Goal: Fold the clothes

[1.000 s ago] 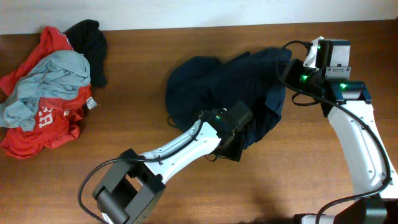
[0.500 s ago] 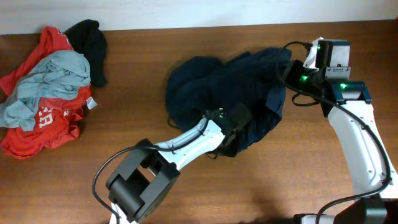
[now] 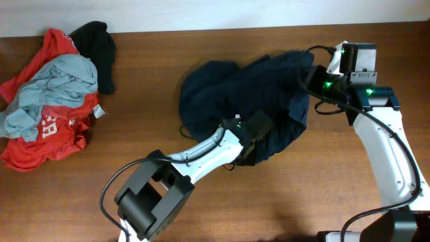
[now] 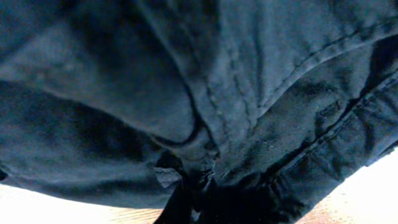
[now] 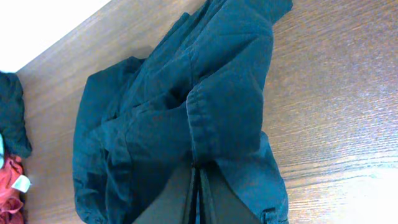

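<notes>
Overhead | navy clothes bunched on table | left jaws closed tight on its near edge | right jaws pinching its far right fold

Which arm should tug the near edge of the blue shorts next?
Probably left: the left gripper is shut on the shorts' near edge, while the right gripper pinches the far corner.

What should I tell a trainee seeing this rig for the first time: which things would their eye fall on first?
First, the crumpled dark navy-blue fabric garment heaped in the middle of the brown wooden table, with both arms reaching into it. The left gripper is shut on its near edge, and the right gripper pinches its far right corner. Next, the pile of red, light grey and black garments at the far left.
</notes>
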Controlling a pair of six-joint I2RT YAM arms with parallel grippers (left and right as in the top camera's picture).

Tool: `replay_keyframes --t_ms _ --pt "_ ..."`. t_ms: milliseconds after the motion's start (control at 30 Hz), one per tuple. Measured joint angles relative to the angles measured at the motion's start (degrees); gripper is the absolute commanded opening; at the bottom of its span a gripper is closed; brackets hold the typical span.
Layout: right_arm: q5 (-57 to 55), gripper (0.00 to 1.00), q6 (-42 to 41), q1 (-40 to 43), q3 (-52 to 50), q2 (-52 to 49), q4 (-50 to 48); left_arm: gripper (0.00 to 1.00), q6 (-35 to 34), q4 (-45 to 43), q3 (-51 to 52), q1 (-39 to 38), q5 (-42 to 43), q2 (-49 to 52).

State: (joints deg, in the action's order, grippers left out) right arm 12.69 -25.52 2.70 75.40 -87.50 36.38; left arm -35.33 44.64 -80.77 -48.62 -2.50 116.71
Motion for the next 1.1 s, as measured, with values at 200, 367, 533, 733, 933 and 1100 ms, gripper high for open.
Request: replay_keyframes --t_ms 200,367,533,733,933,1100 --pt "-0.15 0.04 0.04 0.09 0.00 -0.02 0.02 0.01 0.15 2.21 -0.44 0.17 0.76 0.02" --pt "2.49 0.04 0.55 2.64 0.00 -0.02 0.48 0.01 2.97 15.85 -6.78 2.93 -0.90 -0.22" --pt "8.37 0.04 1.25 7.78 0.00 0.00 0.83 0.01 6.03 23.15 -18.86 11.47 -6.45 -5.77" --pt "11.02 0.04 3.30 9.33 0.26 0.55 6.64 0.01 11.54 23.45 -30.67 20.90 -10.49 -15.02" --pt "12.85 0.04 7.06 9.31 7.15 1.20 16.41 0.01 13.33 22.03 -38.36 25.66 -12.79 -20.33" --pt "12.96 0.04 9.75 9.31 15.76 2.47 23.87 0.01 14.29 22.01 -40.39 25.73 -13.14 -21.57"
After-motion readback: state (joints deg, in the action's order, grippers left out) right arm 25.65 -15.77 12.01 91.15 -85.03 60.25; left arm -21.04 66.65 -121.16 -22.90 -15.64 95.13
